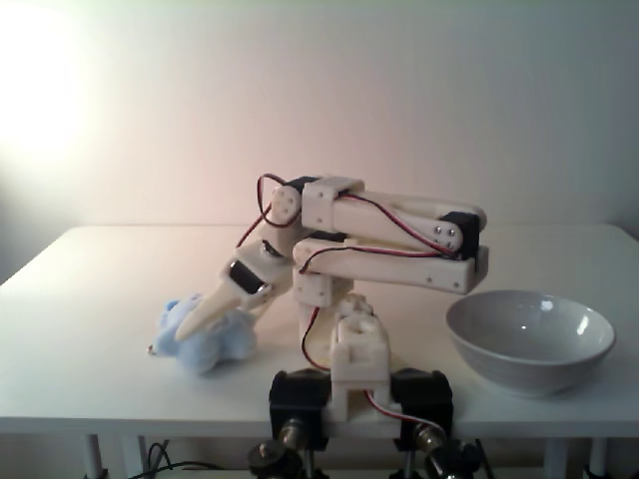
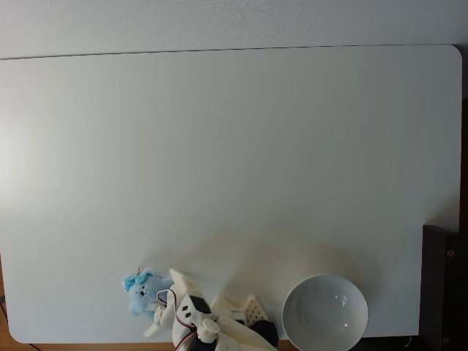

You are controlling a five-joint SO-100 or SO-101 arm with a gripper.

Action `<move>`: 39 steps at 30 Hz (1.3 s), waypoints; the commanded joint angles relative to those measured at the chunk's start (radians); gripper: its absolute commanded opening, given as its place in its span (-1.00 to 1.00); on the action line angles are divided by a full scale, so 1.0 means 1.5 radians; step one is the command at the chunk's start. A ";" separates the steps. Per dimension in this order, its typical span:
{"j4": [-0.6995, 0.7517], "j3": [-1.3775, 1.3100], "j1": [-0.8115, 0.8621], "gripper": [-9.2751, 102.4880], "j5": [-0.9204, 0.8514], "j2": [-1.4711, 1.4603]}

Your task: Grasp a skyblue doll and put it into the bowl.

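Observation:
The skyblue doll (image 1: pixel 215 349) (image 2: pixel 144 290) lies on the white table near the front edge, at the left of the arm's base in both fixed views. My gripper (image 1: pixel 200 324) (image 2: pixel 161 303) reaches down onto it, open. One pale finger (image 1: pixel 210 309) lies across the doll's top. Seen from above, the jaws stand apart at the right and near sides of the doll's body. The white-grey bowl (image 1: pixel 529 367) (image 2: pixel 322 325) stands upright, with nothing inside it, at the right of the base, well apart from the doll.
The white table (image 2: pixel 234 161) stretches wide and bare behind the arm. The arm's base (image 1: pixel 357 374) is clamped at the front edge between doll and bowl. A dark object (image 2: pixel 444 285) stands past the table's right edge.

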 commanded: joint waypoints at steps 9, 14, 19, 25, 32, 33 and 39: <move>0.003 -0.001 -0.004 0.52 -0.006 0.103; -0.001 -0.001 -0.004 0.52 -0.006 0.104; -0.002 -0.001 -0.002 0.51 -0.006 0.104; -0.004 -0.001 -0.004 0.51 -0.006 0.106; -0.005 -0.001 0.007 0.36 -0.005 0.103; -0.005 -0.001 0.007 0.27 -0.005 0.103; -0.004 -0.001 -0.002 -0.52 -0.005 0.103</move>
